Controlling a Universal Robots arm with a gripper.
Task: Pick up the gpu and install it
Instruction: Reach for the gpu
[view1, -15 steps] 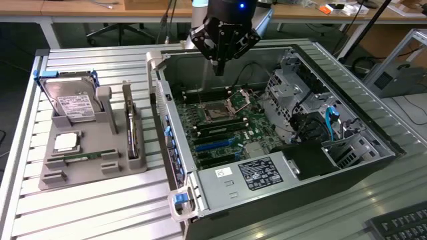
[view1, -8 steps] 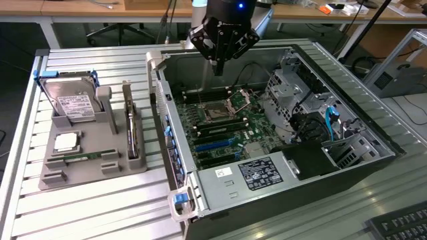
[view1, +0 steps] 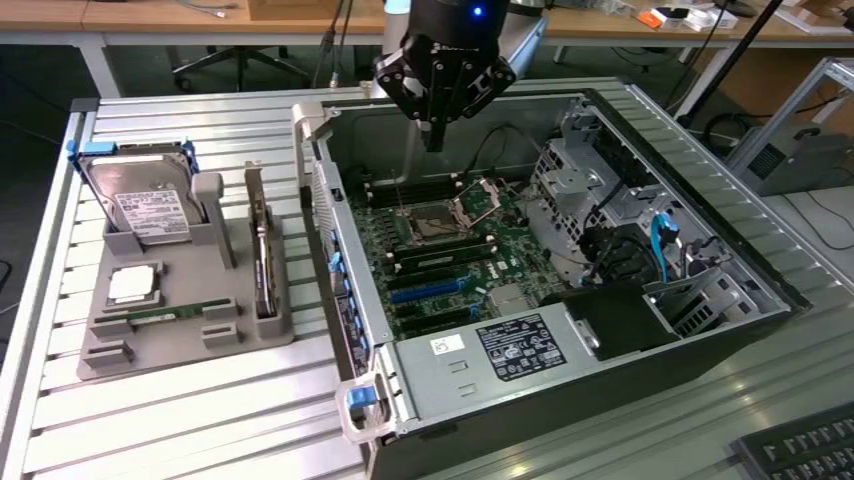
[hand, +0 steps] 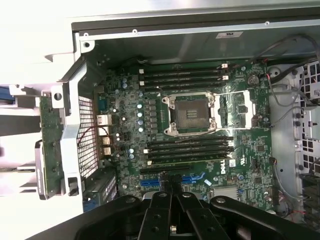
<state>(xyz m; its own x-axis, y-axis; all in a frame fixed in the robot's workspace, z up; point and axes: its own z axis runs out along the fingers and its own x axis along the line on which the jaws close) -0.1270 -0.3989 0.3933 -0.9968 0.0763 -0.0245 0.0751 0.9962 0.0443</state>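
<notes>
A slatted metal table (view1: 160, 420) carries an open computer case (view1: 601, 410) lying on its side. Inside the case, the green motherboard (view1: 441, 260) lies across the floor, with an empty processor socket (view1: 434, 222) near its middle and a boxy power supply (view1: 494, 355) at the case's near end.

Just beside the case, on the exterior view's left, sits a grey parts tray (view1: 174, 340). At the tray's far end, well apart from the case, a hard drive (view1: 147, 210) leans upright. The gpu (view1: 263, 255) stands on edge in the tray slot nearest the case wall, untouched. The green board outside the case in the wrist view is probably the same card, though the glare there makes this uncertain. A processor chip (view1: 134, 285) and a memory stick (view1: 167, 313) lie flat on the tray.

The gripper (view1: 434, 135) hangs over the middle of the motherboard, fingers pressed together and holding nothing, well apart from the gpu.
</notes>
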